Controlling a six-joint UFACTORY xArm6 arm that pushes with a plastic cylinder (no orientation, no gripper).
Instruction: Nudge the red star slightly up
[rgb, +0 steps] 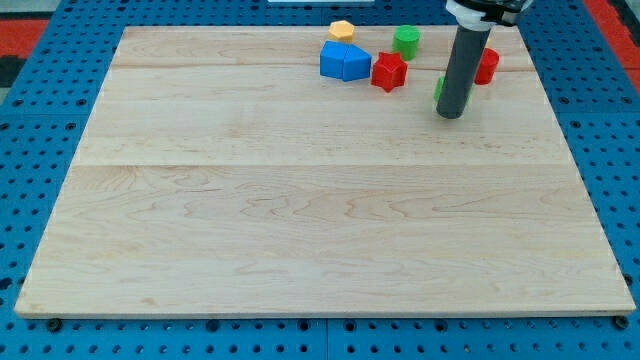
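Observation:
The red star (389, 70) lies near the view's top, right of centre, touching the right side of a blue block (344, 62). My tip (451, 113) is at the end of the dark rod, down and to the right of the star, a short gap away. A green block (439, 89) shows just behind the rod's left edge, mostly hidden. A red block (487, 66) sits behind the rod on its right.
A yellow hexagon (342, 30) sits above the blue block. A green cylinder (405, 41) stands above the red star. The wooden board (300, 200) lies on a blue perforated table, and its top edge runs close behind the blocks.

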